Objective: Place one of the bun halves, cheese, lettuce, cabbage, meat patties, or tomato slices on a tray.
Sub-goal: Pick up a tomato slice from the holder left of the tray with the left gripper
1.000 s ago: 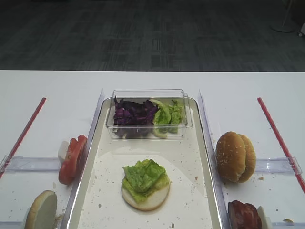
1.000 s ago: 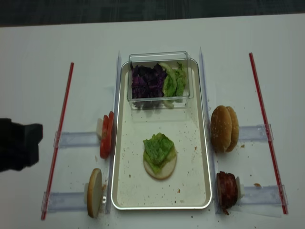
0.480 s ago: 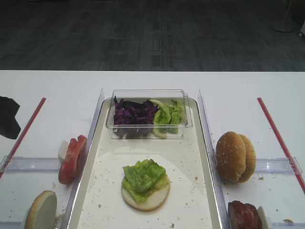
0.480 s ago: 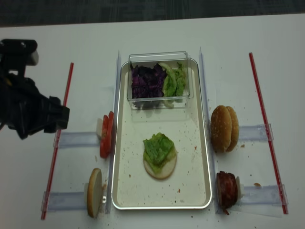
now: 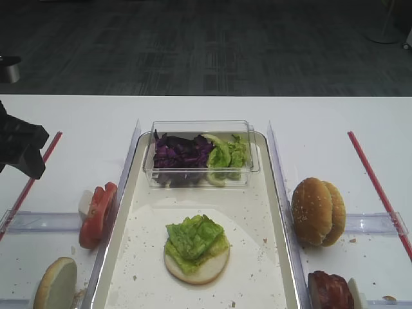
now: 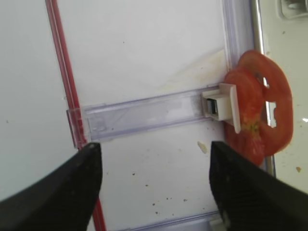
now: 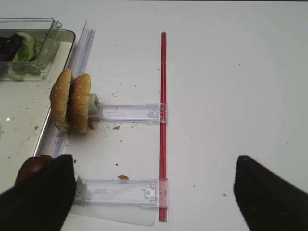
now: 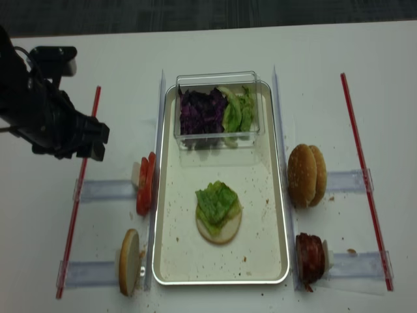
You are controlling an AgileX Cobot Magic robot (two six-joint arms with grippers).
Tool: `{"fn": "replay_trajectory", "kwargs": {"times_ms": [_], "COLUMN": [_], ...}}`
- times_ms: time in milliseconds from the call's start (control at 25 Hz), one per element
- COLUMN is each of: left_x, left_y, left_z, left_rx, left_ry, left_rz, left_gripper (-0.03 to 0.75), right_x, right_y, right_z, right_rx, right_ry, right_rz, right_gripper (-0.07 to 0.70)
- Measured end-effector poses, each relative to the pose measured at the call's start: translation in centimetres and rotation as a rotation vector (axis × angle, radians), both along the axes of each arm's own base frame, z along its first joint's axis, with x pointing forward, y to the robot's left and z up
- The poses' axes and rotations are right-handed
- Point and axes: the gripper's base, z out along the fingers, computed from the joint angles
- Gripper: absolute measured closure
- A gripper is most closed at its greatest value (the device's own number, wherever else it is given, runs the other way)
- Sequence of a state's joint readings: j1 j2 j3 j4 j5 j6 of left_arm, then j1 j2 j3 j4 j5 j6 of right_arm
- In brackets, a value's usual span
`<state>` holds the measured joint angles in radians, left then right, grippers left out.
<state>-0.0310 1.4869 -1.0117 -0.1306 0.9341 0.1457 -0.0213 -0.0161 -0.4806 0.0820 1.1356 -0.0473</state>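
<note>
Nearest, the tray (image 8: 167, 261) already carries one bun half (image 8: 220, 229) with lettuce (image 8: 217, 203) on top; my judgement is the stack has only just begun, with tomato, patty and a top bun left. Just left of the tray rim, tomato slices (image 8: 146, 184) stand upright in a clear holder (image 8: 104, 190). On the right side wait two more buns (image 8: 307, 175) and the meat patties (image 8: 310, 259). Further back, a clear tub (image 8: 217, 107) holds purple cabbage (image 8: 201, 111). The left gripper (image 6: 153, 185) hangs over the holder, jaws spread, holding nothing. The right gripper (image 7: 153, 192) is likewise released and empty. Nothing blocks the tomato
</note>
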Motion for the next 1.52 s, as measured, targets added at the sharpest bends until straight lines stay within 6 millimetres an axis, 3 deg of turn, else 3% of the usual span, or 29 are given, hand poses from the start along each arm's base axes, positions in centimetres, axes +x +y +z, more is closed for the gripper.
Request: {"fn": "replay_trajectory", "kwargs": {"times_ms": [640,1120,1520], "left_x": [0.0,-1.3,-2.6], "left_y": [-0.8,-7.0,-10.5], "left_z": [0.2,0.2,0.1], "left_rx": [-0.064,-0.066,-0.076], "left_ry": [0.002,0.018,0.037], "left_rz": [0.026,-0.135,-0.161], "left_gripper": [0.277,0.277,0.277], "right_x": [0.0,0.0,0.0], "right_y": [0.0,0.0,0.0], "right_z": [0.0,0.0,0.0], "right_rx": [0.000,0.000,0.002], "right_ry": [0.000,0.000,0.000], "right_rz": [0.000,0.000,-0.001], "right_gripper": [-0.046,-0.046,-0.046]}}
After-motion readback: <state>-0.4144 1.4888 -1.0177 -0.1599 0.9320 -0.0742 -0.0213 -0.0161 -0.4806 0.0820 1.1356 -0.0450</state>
